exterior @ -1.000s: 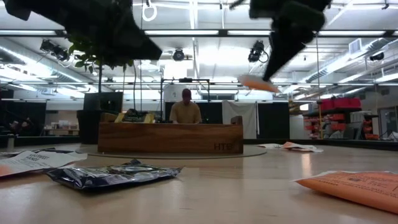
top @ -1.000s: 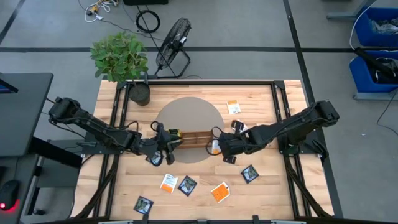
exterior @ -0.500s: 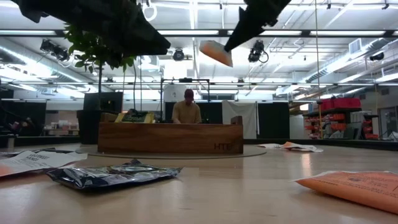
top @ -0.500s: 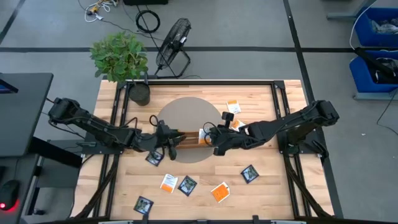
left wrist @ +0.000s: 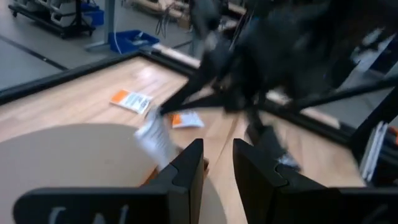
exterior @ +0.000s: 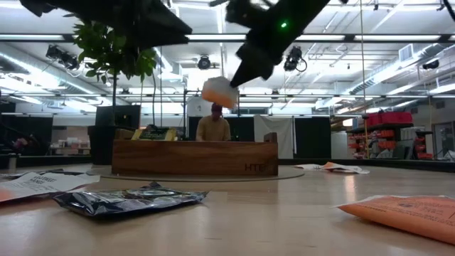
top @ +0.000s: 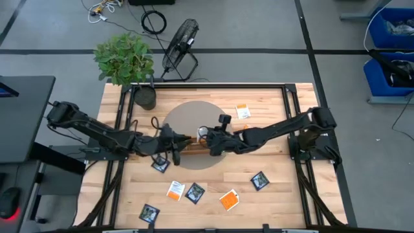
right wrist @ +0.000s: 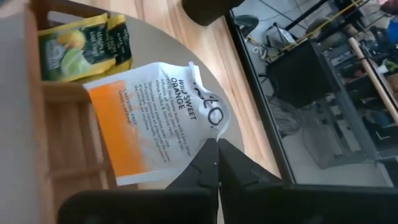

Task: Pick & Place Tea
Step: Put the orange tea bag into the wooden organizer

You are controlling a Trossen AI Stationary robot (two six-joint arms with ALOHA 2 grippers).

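A: Item one, far left: left gripper [top: 176,144], held over the wooden tray's [exterior: 192,157] left end above the round grey mat [top: 194,116]. State?

B: Fingers [left wrist: 186,171] a narrow gap apart, nothing between them. Just beside it on the table lies a dark navy sachet [top: 160,164].

A: Item two, tray contents?

B: Yellow-green sachets [right wrist: 84,43] stand in a compartment at the tray's left end; the low view shows their tops above the wall.

A: Item three, centre: right gripper [top: 208,137].

B: Reached across over the tray's middle. Its fingertips are pinched together on one edge of an orange-and-white sachet [right wrist: 152,118], which hangs in the air above the tray, tilted, touching nothing else.

A: Item four, loose stock, front of the table?

B: From the left: a navy sachet [top: 149,212] near the front edge, an orange-and-white one [top: 175,189] beside a navy one [top: 195,193], an orange one [top: 228,200], then a navy one [top: 260,180].

A: Item five, back right?

B: Two orange-and-white sachets [top: 242,111] just beyond the mat's rim. A person [exterior: 212,125] sits in the room behind the table.
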